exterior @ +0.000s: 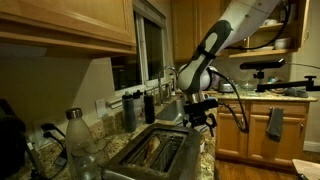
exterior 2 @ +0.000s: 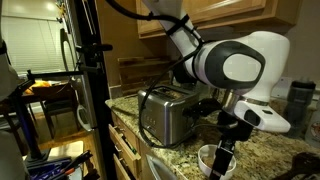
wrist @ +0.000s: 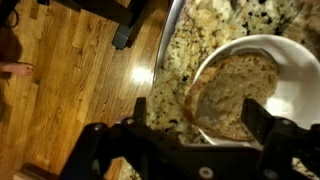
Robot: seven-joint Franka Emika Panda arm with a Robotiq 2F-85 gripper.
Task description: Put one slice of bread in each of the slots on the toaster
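1. Fingers (wrist: pixel 270 125) spread wide, holding nothing, poised over a white bowl (wrist: pixel 300 65) on the tabletop (wrist: pixel 185 50).
2. Bread (wrist: pixel 235 95) directly beneath, lying in the bowl, one edge reaching the rim; roughly between the two tips in the wrist view.
3. Toaster (exterior 2: pixel 165 115) off to one side of the fingers, near but apart, on the same tabletop. Slots (exterior: pixel 158 150) facing up; a slice of bread sits in one of them.
4. Step in hand, most likely: picking up the slice. Centre over it first, then lower slowly until the tips bracket opposite crusts.
5. Stop just short of the bowl's bottom, so as not to jam or tip it.
6. Close gently: soft crumb probably tears or folds under a hard squeeze.
7. Mind the tabletop edge close by, with floor (wrist: pixel 70 90) beyond; avoid nudging the bowl that way.
8. Lift clear of the rim before swinging toward the toaster, and turn the slice upright, in line with a slot.
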